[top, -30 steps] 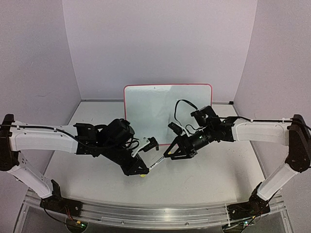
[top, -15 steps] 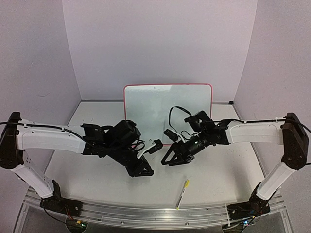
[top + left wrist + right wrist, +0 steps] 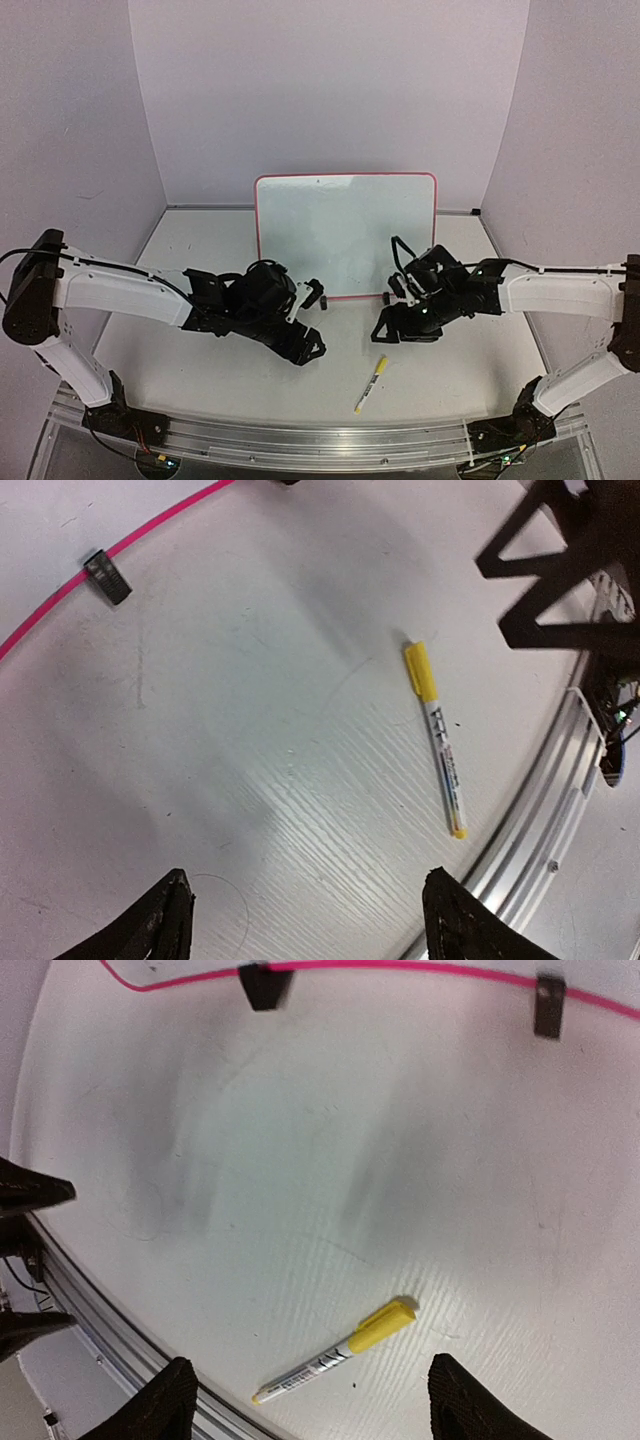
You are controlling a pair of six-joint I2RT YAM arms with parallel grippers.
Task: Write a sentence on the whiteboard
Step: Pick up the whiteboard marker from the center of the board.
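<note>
Top external: whiteboard (image 3: 345,235) behind both jaws; marker (image 3: 370,384) lies btwn, unheld.

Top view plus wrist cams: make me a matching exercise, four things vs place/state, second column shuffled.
Things:
1. marker
2. whiteboard
3. clip feet
4. left gripper

Place or state:
A. black, on the board's pink bottom edge
B. open, holding nothing
C. lying flat on the table near the front rail
D. standing at the back of the table

Pairs: 1-C, 2-D, 3-A, 4-B
</note>
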